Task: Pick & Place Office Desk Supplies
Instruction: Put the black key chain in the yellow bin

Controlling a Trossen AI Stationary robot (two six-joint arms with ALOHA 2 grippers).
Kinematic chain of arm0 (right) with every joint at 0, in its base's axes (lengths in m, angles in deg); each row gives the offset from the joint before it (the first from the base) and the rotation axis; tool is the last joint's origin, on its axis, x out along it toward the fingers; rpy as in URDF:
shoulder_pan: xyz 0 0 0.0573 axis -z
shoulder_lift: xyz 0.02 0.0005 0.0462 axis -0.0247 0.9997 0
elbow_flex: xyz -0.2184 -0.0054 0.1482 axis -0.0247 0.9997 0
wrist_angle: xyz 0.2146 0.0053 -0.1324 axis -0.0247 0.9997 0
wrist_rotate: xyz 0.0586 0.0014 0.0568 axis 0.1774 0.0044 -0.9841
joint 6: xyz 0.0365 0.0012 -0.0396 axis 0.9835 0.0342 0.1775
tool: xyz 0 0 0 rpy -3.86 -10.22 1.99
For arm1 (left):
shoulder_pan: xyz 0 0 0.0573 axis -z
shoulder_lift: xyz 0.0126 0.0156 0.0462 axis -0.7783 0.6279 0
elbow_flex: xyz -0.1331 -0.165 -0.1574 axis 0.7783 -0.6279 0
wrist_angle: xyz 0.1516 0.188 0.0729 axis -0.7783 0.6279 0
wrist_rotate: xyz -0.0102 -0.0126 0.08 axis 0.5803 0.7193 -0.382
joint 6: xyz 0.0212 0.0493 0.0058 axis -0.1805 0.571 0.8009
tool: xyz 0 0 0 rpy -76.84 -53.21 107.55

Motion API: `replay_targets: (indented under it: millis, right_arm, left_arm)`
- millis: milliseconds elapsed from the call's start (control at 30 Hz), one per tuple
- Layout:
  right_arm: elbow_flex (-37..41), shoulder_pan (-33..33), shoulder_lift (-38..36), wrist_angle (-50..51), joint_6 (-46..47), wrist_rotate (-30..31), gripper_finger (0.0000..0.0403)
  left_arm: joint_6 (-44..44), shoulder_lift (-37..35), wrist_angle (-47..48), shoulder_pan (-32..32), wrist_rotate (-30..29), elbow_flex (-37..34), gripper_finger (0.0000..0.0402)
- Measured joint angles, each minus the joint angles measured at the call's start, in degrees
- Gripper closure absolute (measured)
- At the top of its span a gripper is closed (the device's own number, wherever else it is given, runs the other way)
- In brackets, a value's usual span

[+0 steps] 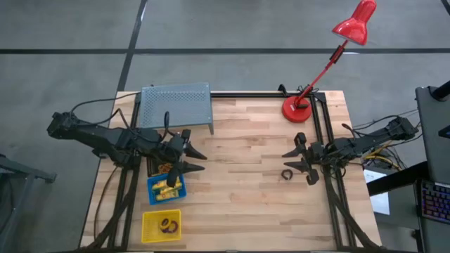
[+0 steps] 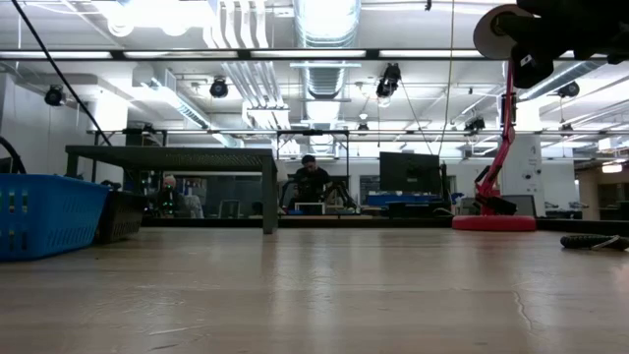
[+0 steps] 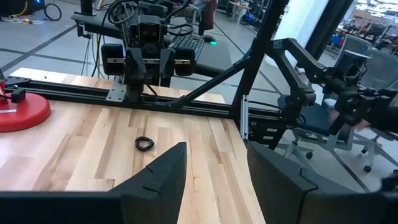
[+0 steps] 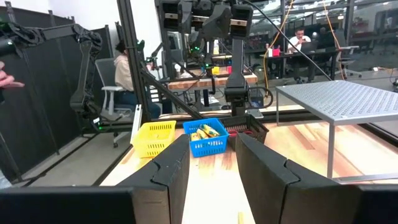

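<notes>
A small black ring (image 1: 287, 174) lies flat on the wooden table, just on the near side of my right gripper (image 1: 285, 161), which stands open and holds nothing. The left wrist view shows the same ring (image 3: 144, 144) far ahead. My left gripper (image 1: 202, 160) hangs open and holds nothing. It is above the table, beside a black bin (image 1: 156, 169). A blue bin (image 1: 165, 190) holds yellow tubes. A yellow bin (image 1: 162, 225) holds dark rings. In the right wrist view the blue bin (image 4: 208, 138) and yellow bin (image 4: 152, 137) stand ahead of my right gripper (image 4: 211, 149).
A grey perforated metal shelf (image 1: 176, 105) stands at the table's far left. A red desk lamp has its base (image 1: 299, 110) at the far right. Bare wood (image 1: 239, 204) lies between the two arms. People sit at desks in the room beyond.
</notes>
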State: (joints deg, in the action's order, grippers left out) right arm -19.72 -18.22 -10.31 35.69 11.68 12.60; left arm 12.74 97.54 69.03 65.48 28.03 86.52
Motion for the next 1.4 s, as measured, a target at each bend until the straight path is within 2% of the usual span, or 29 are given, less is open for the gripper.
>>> replay_targets:
  millis: [533,700,867,1000,1167,1300,1400]
  right_arm:
    - [0.0,0.0,0.0,0.0,0.4,0.0,0.0278]
    - [0.0,0.0,0.0,0.0,5.9,0.0,0.0278]
    - [0.0,0.0,-0.3,2.6,18.1,0.4,0.0278]
    - [-1.2,0.0,-2.2,15.8,28.4,1.6,0.0278]
    - [-7.3,0.0,-1.8,37.6,44.8,0.7,0.0278]
    - [-14.6,0.0,0.9,50.4,54.7,2.6,0.0278]
    - [-19.9,0.1,5.7,58.4,62.1,4.9,0.0278]
  left_arm:
    - [-0.1,0.0,0.2,0.0,0.0,0.0,0.0228]
    - [-0.1,0.0,0.2,0.0,0.0,0.0,0.0228]
    - [-0.1,0.0,0.2,0.0,0.0,0.0,0.0228]
    - [-0.1,0.0,0.6,0.0,0.0,0.0,0.0228]
    - [-0.1,0.0,2.3,0.0,0.0,0.0,0.0228]
    - [-0.1,0.0,4.3,0.0,0.0,-0.1,0.0228]
    - [-0.1,0.0,6.1,0.0,0.0,-0.1,0.0228]
